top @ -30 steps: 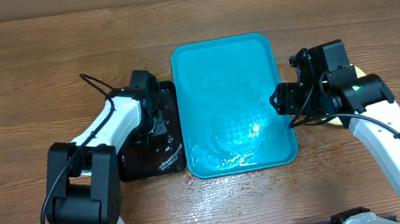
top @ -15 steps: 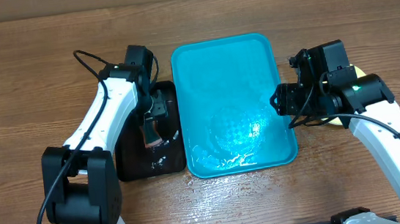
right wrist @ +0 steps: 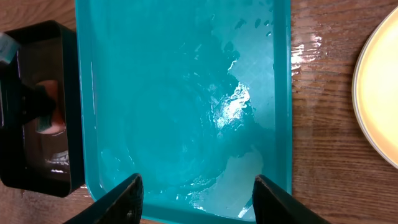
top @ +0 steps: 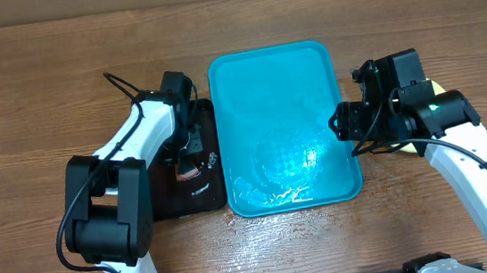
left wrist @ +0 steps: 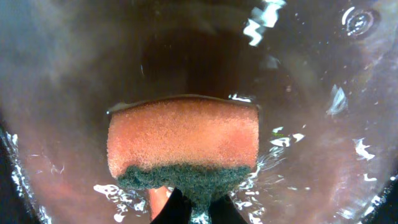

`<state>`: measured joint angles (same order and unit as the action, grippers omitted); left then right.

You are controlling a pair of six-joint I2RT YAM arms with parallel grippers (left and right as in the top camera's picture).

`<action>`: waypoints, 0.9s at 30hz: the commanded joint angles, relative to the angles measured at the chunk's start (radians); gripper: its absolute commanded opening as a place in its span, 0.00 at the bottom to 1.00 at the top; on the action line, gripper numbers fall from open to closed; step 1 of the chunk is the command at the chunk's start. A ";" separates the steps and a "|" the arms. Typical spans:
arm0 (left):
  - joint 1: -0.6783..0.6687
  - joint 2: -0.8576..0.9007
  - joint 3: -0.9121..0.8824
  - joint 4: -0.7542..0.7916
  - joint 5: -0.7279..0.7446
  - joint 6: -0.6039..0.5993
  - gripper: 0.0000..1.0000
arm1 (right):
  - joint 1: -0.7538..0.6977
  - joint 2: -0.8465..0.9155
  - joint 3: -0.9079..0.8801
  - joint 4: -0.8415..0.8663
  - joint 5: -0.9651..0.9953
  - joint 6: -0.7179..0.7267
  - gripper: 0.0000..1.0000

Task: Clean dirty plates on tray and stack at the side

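Observation:
The turquoise tray (top: pixel 277 70) lies in the middle of the table, wet and holding no plates; it also fills the right wrist view (right wrist: pixel 180 81). A pale yellow plate (right wrist: pixel 379 87) lies on the wood to the tray's right; in the overhead view only a sliver of it (top: pixel 437 89) shows behind the right arm. No other plates are visible. My left gripper (top: pixel 186 164) is over the black tray (top: pixel 168 205), shut on an orange sponge with a green scrub side (left wrist: pixel 183 146). My right gripper (right wrist: pixel 196 186) is open and empty above the tray's right edge.
The black tray holds dark, wet-looking liquid (left wrist: pixel 298 74) and sits against the turquoise tray's left side (right wrist: pixel 37 106). Water is spilled on the wood in front of the turquoise tray (top: pixel 262 233). Bare wooden table lies all around.
My left gripper has shifted about over the black tray with the sponge. The right arm has not moved.

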<state>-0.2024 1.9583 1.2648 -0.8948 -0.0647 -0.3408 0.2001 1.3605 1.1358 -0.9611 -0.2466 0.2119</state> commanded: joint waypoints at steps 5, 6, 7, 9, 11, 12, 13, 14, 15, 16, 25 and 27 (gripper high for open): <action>-0.008 -0.004 0.095 -0.093 0.143 0.043 0.04 | 0.002 -0.004 0.015 0.002 -0.025 -0.002 0.59; -0.008 -0.011 0.118 -0.117 0.143 0.053 0.04 | 0.002 -0.004 0.015 0.002 -0.024 -0.003 0.60; -0.008 -0.015 0.142 -0.144 0.143 0.058 0.08 | 0.002 -0.004 0.015 0.002 -0.024 -0.002 0.62; -0.008 -0.019 0.187 -0.194 0.143 0.069 0.14 | 0.002 -0.004 0.015 0.002 -0.024 -0.003 0.65; -0.008 -0.020 0.231 -0.246 0.138 0.076 0.19 | 0.002 -0.004 0.015 0.002 -0.024 -0.003 0.76; -0.008 -0.020 0.253 -0.272 0.135 0.076 0.19 | 0.002 -0.004 0.015 0.002 -0.024 -0.003 0.79; -0.008 -0.022 0.274 -0.295 0.135 0.076 0.20 | 0.002 -0.004 0.015 0.002 -0.024 -0.003 0.80; -0.008 -0.024 0.291 -0.311 0.135 0.076 0.22 | 0.002 -0.004 0.015 0.002 -0.024 -0.003 0.80; -0.008 -0.031 0.311 -0.328 0.134 0.076 0.23 | 0.002 -0.004 0.015 0.002 -0.024 -0.002 0.81; -0.008 -0.039 0.329 -0.340 0.132 0.076 0.25 | 0.002 -0.004 0.015 0.003 -0.024 -0.003 0.82; -0.008 -0.212 0.427 -0.389 0.113 0.075 0.41 | 0.002 -0.004 0.015 0.009 -0.024 -0.003 1.00; -0.008 -0.302 0.429 -0.391 0.063 0.072 0.50 | 0.002 -0.004 0.015 0.011 -0.024 -0.003 1.00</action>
<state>-0.2035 1.7840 1.6634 -1.2804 0.0483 -0.2794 0.1997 1.3605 1.1358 -0.9577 -0.2657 0.2089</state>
